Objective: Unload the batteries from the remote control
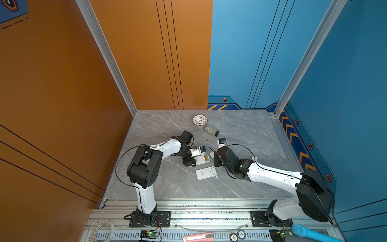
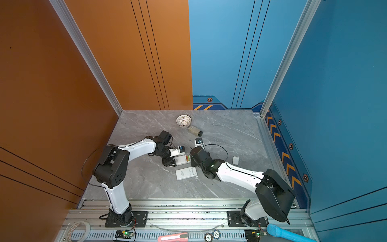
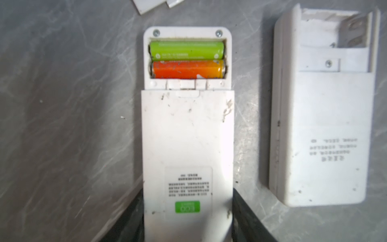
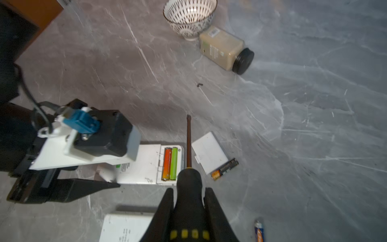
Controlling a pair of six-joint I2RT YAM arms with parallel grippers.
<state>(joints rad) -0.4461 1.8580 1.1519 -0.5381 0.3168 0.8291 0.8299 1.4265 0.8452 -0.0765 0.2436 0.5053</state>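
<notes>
The left gripper (image 3: 187, 219) clamps the remote control (image 3: 187, 134) across its label end, one jaw against each long edge. Its cover is off. The light green battery (image 3: 186, 50) and the orange battery (image 3: 186, 70) sit side by side in the open compartment.

The right gripper (image 4: 188, 194) is pressed onto the black handle of the screwdriver (image 4: 189, 150). The shaft passes just beside the compartment end — not inside it.

In a top view, a second remote (image 1: 206, 173) lies at 6 o'clock of the held one; the left wrist view shows its compartment empty. A black-and-orange battery (image 4: 225, 168) lies loose just beside a detached cover (image 4: 209, 152), and a blue-and-orange battery (image 4: 259, 231) lies well apart.

Status, as judged: the second remote is unloaded — two cells in the held remote are left to pry out.
</notes>
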